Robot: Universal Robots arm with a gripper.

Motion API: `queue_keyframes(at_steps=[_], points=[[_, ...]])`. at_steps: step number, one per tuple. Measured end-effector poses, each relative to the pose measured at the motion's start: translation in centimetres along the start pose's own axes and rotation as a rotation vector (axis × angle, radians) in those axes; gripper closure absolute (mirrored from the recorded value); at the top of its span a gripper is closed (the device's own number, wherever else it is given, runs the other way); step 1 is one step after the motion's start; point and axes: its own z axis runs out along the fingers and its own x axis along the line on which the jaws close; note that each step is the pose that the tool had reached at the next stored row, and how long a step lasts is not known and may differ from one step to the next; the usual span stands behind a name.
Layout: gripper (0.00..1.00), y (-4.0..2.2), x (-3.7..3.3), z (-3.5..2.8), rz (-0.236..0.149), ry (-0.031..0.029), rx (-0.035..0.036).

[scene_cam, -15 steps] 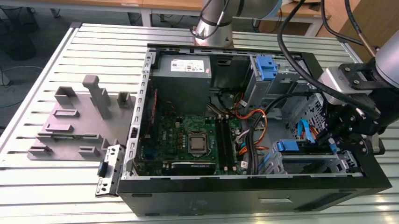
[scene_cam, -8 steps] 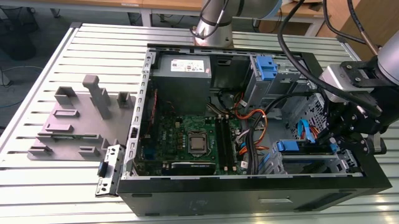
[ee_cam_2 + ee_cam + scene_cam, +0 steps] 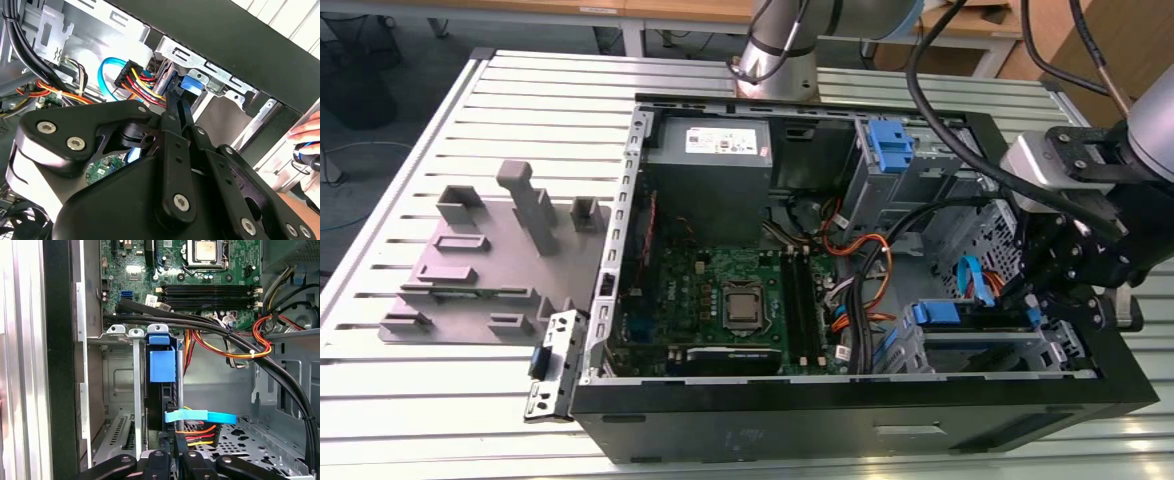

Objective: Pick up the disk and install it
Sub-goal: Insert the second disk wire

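The disk [image 3: 162, 365] stands edge-on in a slot of the metal drive cage [image 3: 116, 332], and what shows of it is the blue caddy end. The exterior view has the disk [image 3: 938, 312] in the cage at the case's lower right corner. My gripper [image 3: 176, 96] reaches down into that bay with its two thin black fingers [image 3: 172, 117] pressed together, tips right at the blue caddy tab. Whether the tips pinch the tab or only touch it is hidden. In the exterior view the gripper [image 3: 1007, 317] hangs over the case's right side.
Orange, red, yellow and black cables [image 3: 225, 342] and a blue flat cable [image 3: 200, 416] cross beside the cage. The motherboard [image 3: 720, 300], a grey power-supply box [image 3: 714, 145] and a bare blue bracket [image 3: 887, 145] share the case. A grey fixture [image 3: 480, 260] lies outside. A person's hand [image 3: 306, 134] is near the case.
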Motion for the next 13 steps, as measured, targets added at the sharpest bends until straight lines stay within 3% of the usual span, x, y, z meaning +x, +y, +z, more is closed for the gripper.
queue_keyframes(at_steps=[13], points=[[0.84,0.20,0.03,0.38,0.003,0.0006,0.0029]])
